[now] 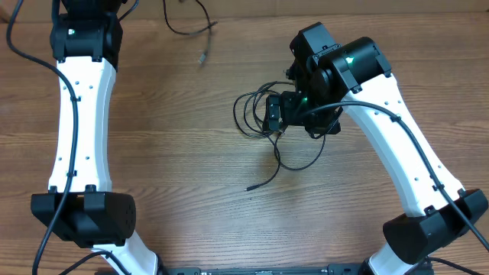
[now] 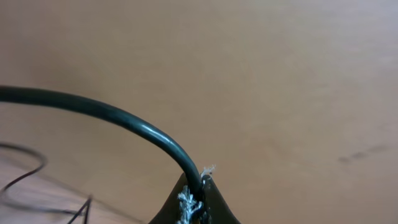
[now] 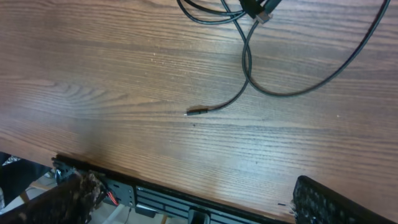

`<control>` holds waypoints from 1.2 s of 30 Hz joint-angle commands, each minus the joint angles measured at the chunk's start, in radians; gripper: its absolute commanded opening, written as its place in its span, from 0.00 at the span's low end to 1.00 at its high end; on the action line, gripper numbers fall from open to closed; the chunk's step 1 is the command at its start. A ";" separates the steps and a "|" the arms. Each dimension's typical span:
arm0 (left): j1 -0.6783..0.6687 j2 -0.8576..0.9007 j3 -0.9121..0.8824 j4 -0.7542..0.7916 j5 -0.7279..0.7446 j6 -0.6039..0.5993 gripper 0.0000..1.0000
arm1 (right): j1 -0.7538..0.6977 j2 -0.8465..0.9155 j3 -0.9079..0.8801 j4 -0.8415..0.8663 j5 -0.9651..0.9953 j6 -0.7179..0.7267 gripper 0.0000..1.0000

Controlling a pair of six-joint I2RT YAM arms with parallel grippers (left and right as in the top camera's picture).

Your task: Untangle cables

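The cables lie as a small bundle of thin black loops (image 1: 254, 114) in the middle of the wooden table. One tail runs down to a small plug end (image 1: 248, 187). The right wrist view shows the same tail and plug (image 3: 198, 111) and a wide loop (image 3: 323, 74). My right gripper (image 1: 273, 114) hovers at the bundle's right edge. Its fingers are wide apart and empty in its wrist view (image 3: 196, 205). My left gripper is out of the overhead view at the top left. In its wrist view its jaws (image 2: 196, 202) are shut on a black cable (image 2: 112, 115).
A separate thin black cable (image 1: 191, 27) with a plug end (image 1: 202, 57) hangs from my left gripper over the table's far edge. The left arm (image 1: 80, 114) stretches along the left side. The table's front edge and a metal rail (image 3: 161, 196) show in the right wrist view.
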 commanded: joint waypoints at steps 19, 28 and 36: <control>0.456 0.291 0.007 -0.149 -0.145 0.431 0.68 | 0.020 -0.012 -0.003 -0.050 -0.001 0.005 1.00; 0.498 0.293 0.006 -0.322 0.010 0.523 1.00 | 0.079 -0.012 -0.003 -0.018 -0.001 0.004 1.00; 0.457 0.294 -0.060 -0.485 -0.243 0.529 0.97 | 0.137 -0.012 -0.003 0.003 -0.001 0.004 1.00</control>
